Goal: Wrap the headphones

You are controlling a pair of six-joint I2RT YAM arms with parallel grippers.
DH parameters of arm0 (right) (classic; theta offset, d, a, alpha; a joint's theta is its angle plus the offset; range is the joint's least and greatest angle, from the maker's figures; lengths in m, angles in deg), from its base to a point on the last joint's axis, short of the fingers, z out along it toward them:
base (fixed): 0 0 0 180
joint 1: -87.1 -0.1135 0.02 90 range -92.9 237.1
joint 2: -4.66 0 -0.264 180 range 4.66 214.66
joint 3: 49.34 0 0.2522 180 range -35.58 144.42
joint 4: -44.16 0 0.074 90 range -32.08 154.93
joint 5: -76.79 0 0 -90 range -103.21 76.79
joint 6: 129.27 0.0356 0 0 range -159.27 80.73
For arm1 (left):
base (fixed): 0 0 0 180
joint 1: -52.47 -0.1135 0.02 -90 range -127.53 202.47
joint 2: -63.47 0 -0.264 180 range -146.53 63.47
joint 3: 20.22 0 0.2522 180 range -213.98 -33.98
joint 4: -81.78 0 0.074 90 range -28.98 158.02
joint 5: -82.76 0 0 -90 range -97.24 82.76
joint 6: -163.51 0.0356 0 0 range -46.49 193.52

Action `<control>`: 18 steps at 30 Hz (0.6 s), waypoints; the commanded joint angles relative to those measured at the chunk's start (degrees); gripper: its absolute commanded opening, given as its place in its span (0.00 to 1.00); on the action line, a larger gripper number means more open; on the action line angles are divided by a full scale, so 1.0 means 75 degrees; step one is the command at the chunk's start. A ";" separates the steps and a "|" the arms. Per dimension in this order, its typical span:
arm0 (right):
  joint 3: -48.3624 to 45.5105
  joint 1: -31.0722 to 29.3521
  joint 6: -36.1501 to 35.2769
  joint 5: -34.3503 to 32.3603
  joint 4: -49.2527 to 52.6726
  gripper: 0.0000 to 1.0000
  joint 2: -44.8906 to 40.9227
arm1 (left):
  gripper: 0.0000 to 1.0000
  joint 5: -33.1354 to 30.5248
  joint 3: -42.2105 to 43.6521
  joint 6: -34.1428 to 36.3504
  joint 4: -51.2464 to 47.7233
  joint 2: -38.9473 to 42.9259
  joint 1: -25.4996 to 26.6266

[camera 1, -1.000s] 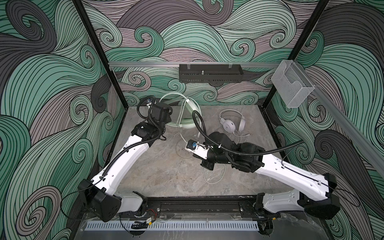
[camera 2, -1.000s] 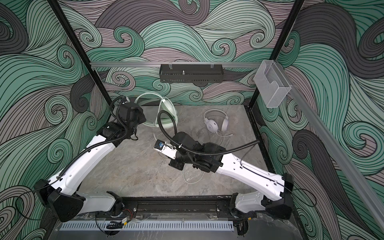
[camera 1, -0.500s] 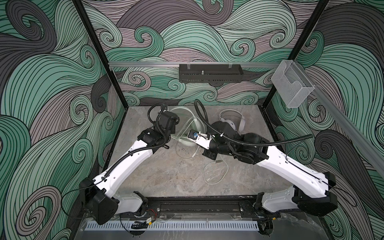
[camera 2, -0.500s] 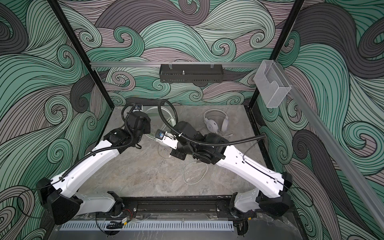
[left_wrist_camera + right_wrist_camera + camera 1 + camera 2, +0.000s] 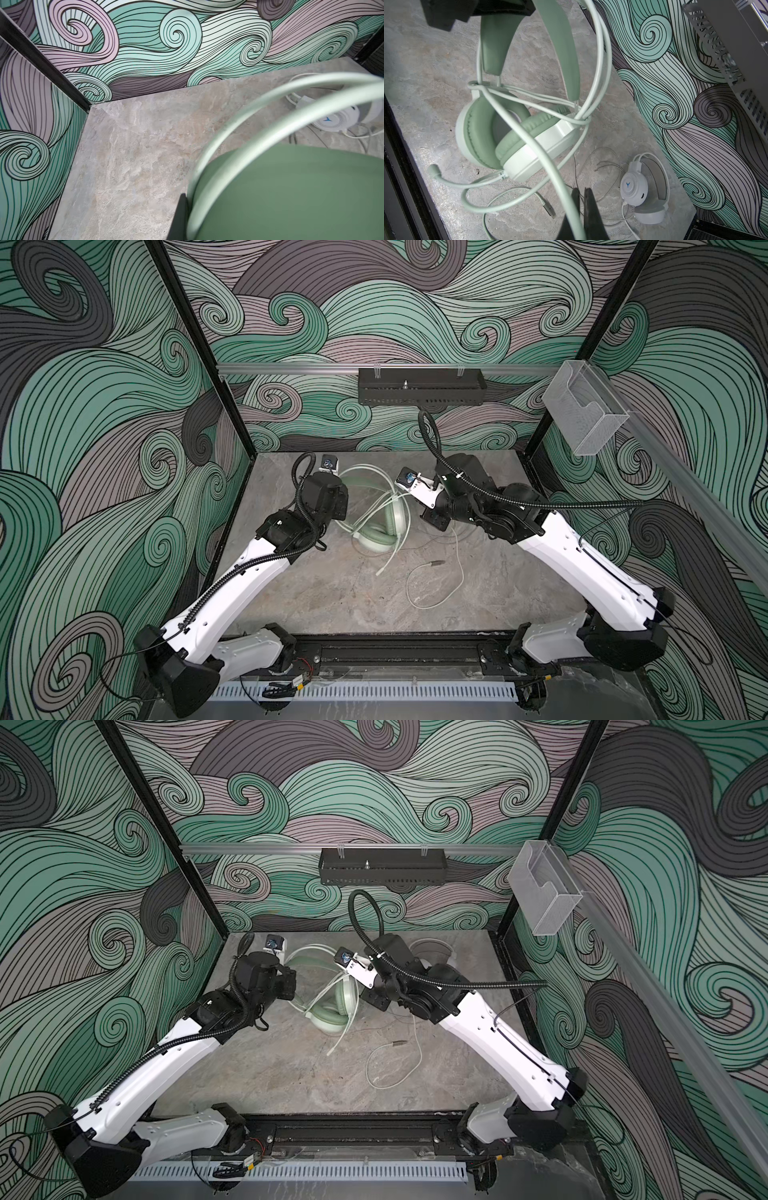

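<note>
The pale mint green headphones hang over the middle of the table in both top views, with their cable looped several times between headband and earcups. My left gripper is shut on the green headband. My right gripper is shut on a length of the mint cable, to the right of the headset. The cable's USB plug lies on the table. The white headphones, with a blue mark on the earcup, lie at the back right by the wall. In the top views my right arm mostly hides them.
The mint cable's end, with its USB plug, lies in a loop on the table in front of the right arm. A black tray hangs on the back rail and a silver-grey mesh holder on the right side rail. Walls close in left, back and right.
The left gripper has carried the mint headset from the back wall toward the middle. The right gripper has swung from the table's centre back and to the right with the cable.
</note>
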 commanded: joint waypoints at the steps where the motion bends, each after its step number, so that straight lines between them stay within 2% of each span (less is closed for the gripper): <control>1: 0.0161 0.0256 0.0128 -0.0013 -0.0112 0.00 0.0015 | 0.00 0.0946 -0.0161 -0.0057 0.0228 0.0448 0.0023; 5: 0.0094 0.0654 0.0436 0.0300 -0.0300 0.00 -0.0020 | 0.00 0.1685 -0.0214 -0.0108 0.0103 0.0641 0.0034; 12: -0.0141 0.1144 0.0874 0.0773 -0.0669 0.00 -0.0095 | 0.00 0.2358 -0.0324 -0.0620 0.0143 0.1030 0.0035; 18: -0.0706 0.1520 0.1304 0.1460 -0.1337 0.06 -0.0413 | 0.00 0.2779 -0.0745 -0.1334 0.0246 0.1151 0.0037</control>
